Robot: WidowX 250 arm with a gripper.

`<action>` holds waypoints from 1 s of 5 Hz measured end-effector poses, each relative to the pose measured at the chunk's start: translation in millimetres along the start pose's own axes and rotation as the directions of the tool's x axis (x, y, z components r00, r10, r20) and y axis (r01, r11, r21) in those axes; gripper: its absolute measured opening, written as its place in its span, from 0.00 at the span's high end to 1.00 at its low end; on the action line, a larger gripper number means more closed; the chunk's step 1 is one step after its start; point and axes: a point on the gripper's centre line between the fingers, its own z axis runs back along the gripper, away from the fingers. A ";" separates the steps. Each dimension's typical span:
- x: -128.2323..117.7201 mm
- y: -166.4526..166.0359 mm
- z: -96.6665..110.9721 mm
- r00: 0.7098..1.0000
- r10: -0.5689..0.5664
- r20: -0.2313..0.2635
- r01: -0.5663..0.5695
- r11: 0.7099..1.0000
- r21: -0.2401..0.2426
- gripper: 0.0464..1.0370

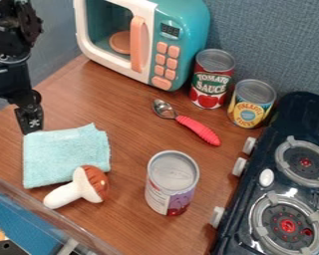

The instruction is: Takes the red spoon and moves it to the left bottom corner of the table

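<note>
A red-handled metal spoon [199,130] lies on a wooden table [95,99] between a toy microwave [184,25] and an upright can with a purple label [172,183], well apart from the black gripper [30,123] at left, above a light blue cloth [66,154]. Whether the gripper is open or closed cannot be told from this angle. The move appears not yet begun: grasp, carry and release are all left to do, with the lower-left corner, near a toy mushroom [82,188], awaiting the spoon.
</note>
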 end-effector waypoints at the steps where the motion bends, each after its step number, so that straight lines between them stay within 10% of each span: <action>1: -0.1 2.3 -3.9 1.000 -0.003 0.007 0.003 1.000 0.015 0.04; 3: -19.9 13.6 -11.3 0.989 -0.145 -0.010 0.145 0.989 0.022 0.04; 5: -90.5 23.6 6.7 0.849 -0.517 -0.111 0.515 0.856 -0.049 0.04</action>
